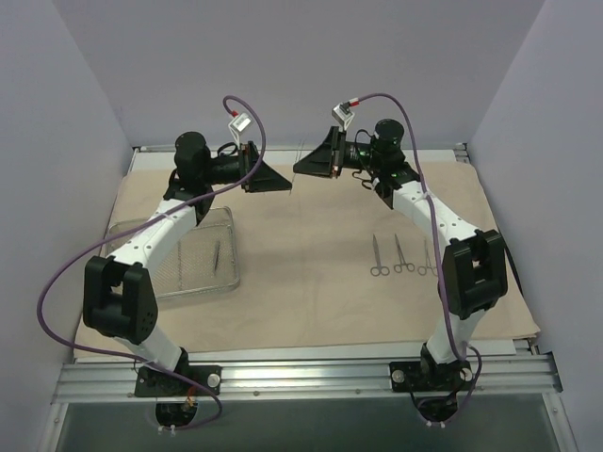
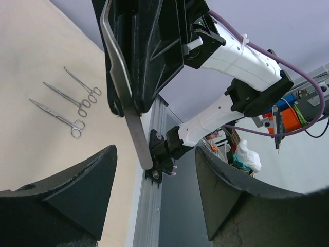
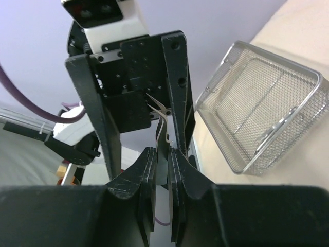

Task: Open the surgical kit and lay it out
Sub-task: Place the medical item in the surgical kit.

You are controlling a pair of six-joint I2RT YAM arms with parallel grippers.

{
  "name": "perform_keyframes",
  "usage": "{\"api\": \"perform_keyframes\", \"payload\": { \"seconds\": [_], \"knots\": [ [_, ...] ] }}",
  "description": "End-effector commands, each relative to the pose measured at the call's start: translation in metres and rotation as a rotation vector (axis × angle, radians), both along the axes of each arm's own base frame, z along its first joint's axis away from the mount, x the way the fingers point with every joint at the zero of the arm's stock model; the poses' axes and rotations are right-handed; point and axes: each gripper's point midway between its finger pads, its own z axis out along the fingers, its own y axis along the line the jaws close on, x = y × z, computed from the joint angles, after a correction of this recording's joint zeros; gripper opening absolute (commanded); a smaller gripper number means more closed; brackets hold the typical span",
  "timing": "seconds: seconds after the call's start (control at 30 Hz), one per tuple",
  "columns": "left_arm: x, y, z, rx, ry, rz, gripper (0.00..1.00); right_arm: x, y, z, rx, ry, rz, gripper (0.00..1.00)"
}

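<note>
Beyond the tray (image 3: 277, 58), light, slippery tweezers (image 2: 134, 134) are clamped across their flats by the right gripper (image 3: 162, 154); the left gripper (image 1: 271, 178) is spread empty.

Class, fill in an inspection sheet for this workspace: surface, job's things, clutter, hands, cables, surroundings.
Surface: beige cloth spread flat over the table.
Job's things: mesh tray at left holding a single instrument; three ring-handled instruments side by side at right; thin metal instrument held in mid-air.
Clutter: nothing seen.
Hands: right hand shut on the thin metal instrument; left hand open, fingers either side of it.
Cables: purple cables loop along both arms.
Surroundings: lavender walls; aluminium rail along the near edge.
</note>
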Motion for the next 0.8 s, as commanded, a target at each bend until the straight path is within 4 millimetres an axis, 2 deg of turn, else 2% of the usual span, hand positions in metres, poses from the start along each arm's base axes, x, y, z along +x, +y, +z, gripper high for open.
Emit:
{"api": "perform_keyframes", "payload": {
  "seconds": [0.0, 0.27, 0.37, 0.4, 0.47, 0.5, 0.53, 0.57, 0.67, 0.77],
  "knots": [
    [-0.005, 0.0, 0.018, -0.022, -0.082, -0.02, 0.71, -0.006, 0.007, 0.012, -0.032, -0.103, 0.011, 0.0],
    [-0.006, -0.012, 0.003, 0.064, -0.072, -0.021, 0.56, -0.003, 0.014, 0.013, -0.039, -0.102, -0.008, 0.0],
    [-0.003, -0.011, -0.004, 0.108, -0.065, -0.002, 0.39, -0.002, 0.014, 0.017, -0.038, -0.103, -0.018, 0.0],
    [0.001, -0.01, 0.0, 0.119, -0.083, 0.021, 0.23, 0.001, 0.014, 0.019, -0.043, -0.119, -0.03, 0.0],
    [0.002, -0.006, -0.013, 0.189, -0.063, 0.053, 0.06, 0.008, 0.013, 0.007, -0.104, -0.057, -0.066, 0.09],
    [0.013, -0.003, -0.01, 0.225, -0.09, 0.119, 0.02, 0.012, 0.013, 0.016, -0.122, -0.119, -0.084, 0.27],
    [0.012, 0.001, -0.02, 0.279, -0.081, 0.136, 0.02, 0.013, 0.012, 0.004, -0.179, -0.059, -0.095, 0.35],
    [0.015, 0.005, -0.023, 0.307, -0.081, 0.162, 0.02, 0.015, 0.012, 0.005, -0.202, -0.064, -0.112, 0.4],
    [0.023, 0.013, -0.026, 0.368, -0.091, 0.236, 0.02, 0.023, 0.015, 0.003, -0.289, -0.057, -0.167, 0.48],
    [0.029, 0.017, -0.027, 0.395, -0.089, 0.291, 0.02, 0.029, 0.02, -0.002, -0.384, -0.07, -0.215, 0.5]
  ]
}}
